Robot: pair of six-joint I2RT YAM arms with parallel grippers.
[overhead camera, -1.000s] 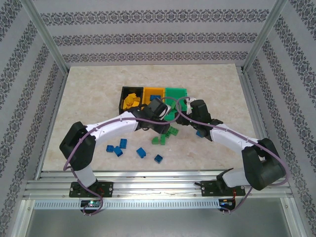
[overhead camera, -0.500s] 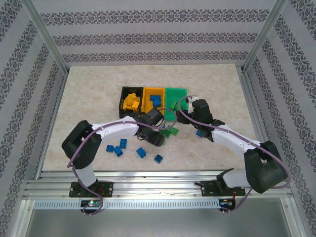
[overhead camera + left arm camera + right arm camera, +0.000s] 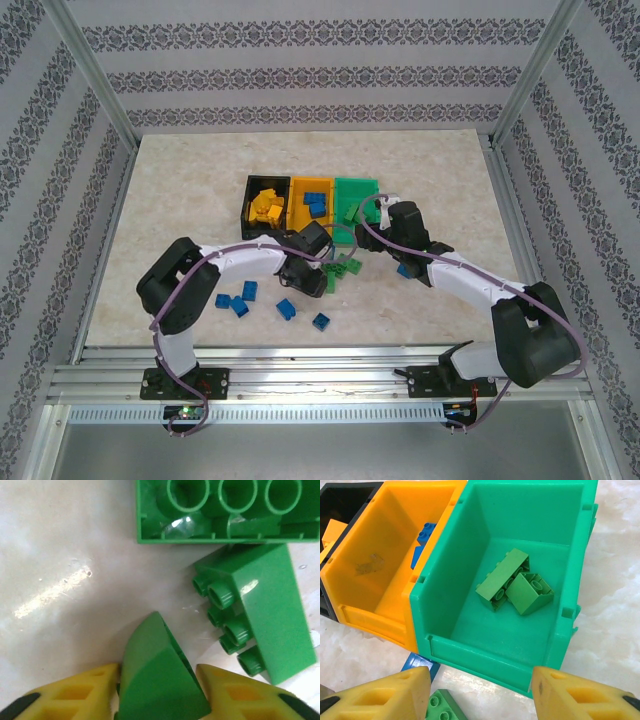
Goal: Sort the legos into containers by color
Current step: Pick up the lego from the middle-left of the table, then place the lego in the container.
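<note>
Left fingers (image 3: 75, 697) pinch a sloped green lego (image 3: 157, 677) between their yellow tips.

2 green legos (image 3: 529, 595) lie inside the green bin (image 3: 445, 595).

the left arm (image 3: 235, 258) swings back from the bins (image 3: 356, 180) toward the near edge. a second ago its wrist hangs over the front of the orange and green ones. now it sits low over the table (image 3: 180, 200) just in front of them, among the loose green legos (image 3: 345, 268). the big black joint near its base shifts right and the arm folds tighter. the left gripper (image 3: 159, 692) closes in on the way down, and a green lego (image 3: 156, 670) now sits pinched between its fingers (image 3: 85, 695), tilted. with the wrist gone from above the orange bin (image 3: 298, 186), the blue legos (image 3: 316, 203) inside it come into sight.
</note>
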